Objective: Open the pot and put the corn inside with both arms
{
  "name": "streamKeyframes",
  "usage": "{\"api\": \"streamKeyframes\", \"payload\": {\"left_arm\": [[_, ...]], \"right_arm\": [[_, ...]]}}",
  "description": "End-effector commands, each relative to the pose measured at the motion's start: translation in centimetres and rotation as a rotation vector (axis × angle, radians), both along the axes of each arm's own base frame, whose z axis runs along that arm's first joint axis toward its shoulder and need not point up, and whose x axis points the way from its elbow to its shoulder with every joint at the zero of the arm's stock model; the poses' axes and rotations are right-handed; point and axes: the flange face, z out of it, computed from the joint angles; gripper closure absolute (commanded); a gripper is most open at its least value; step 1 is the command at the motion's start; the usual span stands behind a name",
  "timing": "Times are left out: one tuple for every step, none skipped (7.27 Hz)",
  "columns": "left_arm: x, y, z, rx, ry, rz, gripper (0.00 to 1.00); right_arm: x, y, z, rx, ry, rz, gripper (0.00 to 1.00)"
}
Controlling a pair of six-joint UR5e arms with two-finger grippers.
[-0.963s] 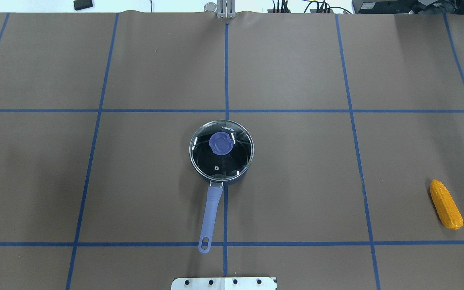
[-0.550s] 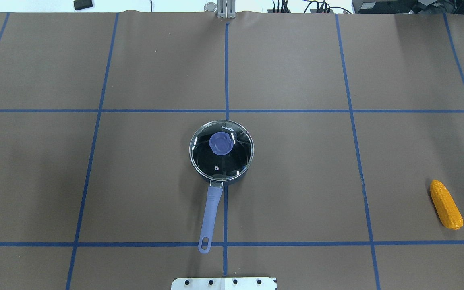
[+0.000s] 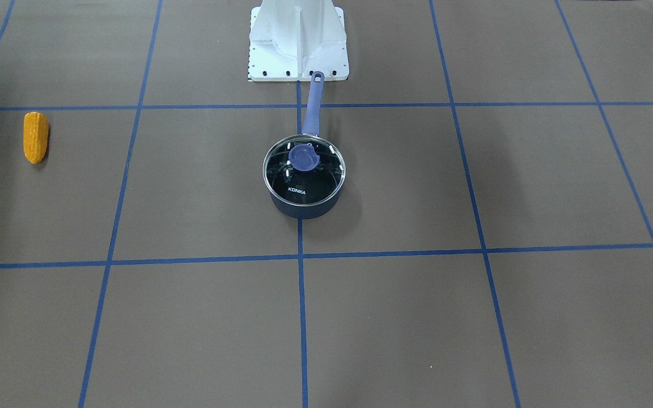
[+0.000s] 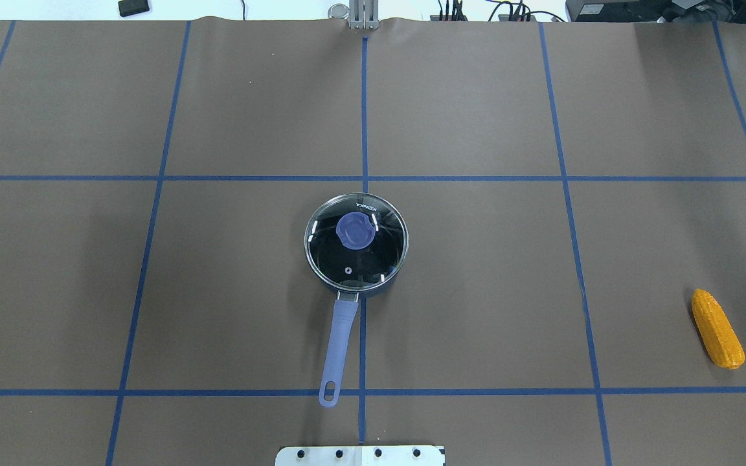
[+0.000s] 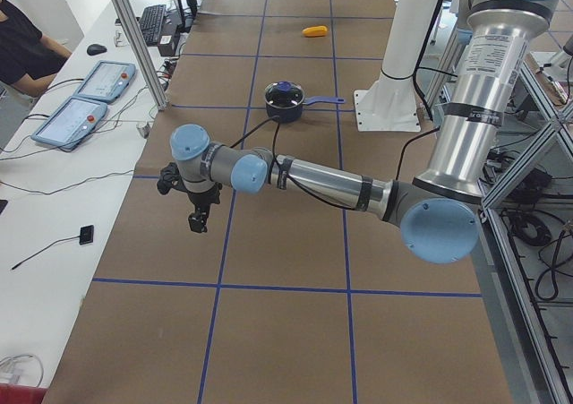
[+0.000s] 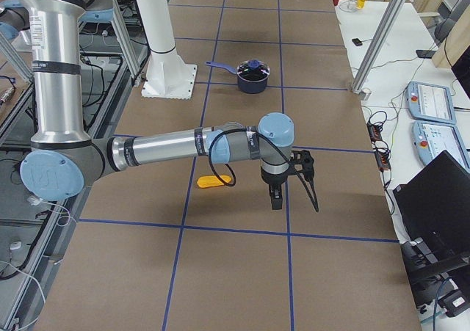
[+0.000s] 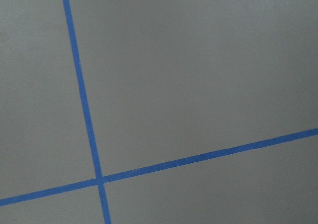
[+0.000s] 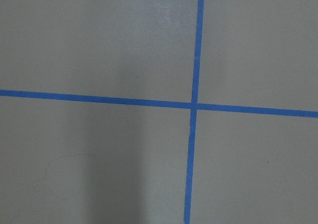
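The pot [image 4: 378, 275] stands at the table's middle with its glass lid [image 4: 347, 262] on, blue knob [image 4: 353, 230] up, and handle [image 4: 339, 343] pointing at the robot's base. It also shows in the front view [image 3: 304, 205]. The corn [image 4: 717, 328] lies alone far to the right, and at the left in the front view [image 3: 35, 136]. My left gripper [image 5: 197, 220] hangs over the table's far left end, well away from the pot. My right gripper [image 6: 275, 197] hangs just past the corn [image 6: 214, 181]. I cannot tell whether either is open or shut. Both wrist views show only bare table.
The white base bracket [image 4: 360, 455] sits at the near edge behind the pot's handle. Blue tape lines [image 4: 364, 116] grid the brown table cover. Aluminium posts [image 5: 134, 37] and teach pendants [image 5: 72, 117] stand beyond the far edge, where a person [image 5: 22, 50] sits.
A small black piece of the left arm now shows at the overhead view's left edge. The pot and the corn have not moved.
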Motion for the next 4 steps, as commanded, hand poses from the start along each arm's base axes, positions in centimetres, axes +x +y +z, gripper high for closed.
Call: {"api": "streamKeyframes", "payload": {"left_arm": [[4.0, -3.4, -8.3, -0.039, 0.011, -0.006, 0.01], [5.3, -4.2, -11.6, -0.062, 0.011, -0.003, 0.01], [8.4, -4.2, -14.4, -0.105, 0.025, -0.033, 0.01], [12.0, -3.5, -17.0, -0.150, 0.041, -0.059, 0.01]], "right_arm": [[-0.1, 0.2, -2.4, 0.044, -0.008, 0.000, 0.00], [-0.7, 0.2, -2.8, 0.048, -0.013, -0.009, 0.00], [-2.2, 0.1, -2.9, 0.050, -0.014, -0.040, 0.00], [-3.9, 0.0, -3.0, 0.049, -0.016, -0.072, 0.00]]}}
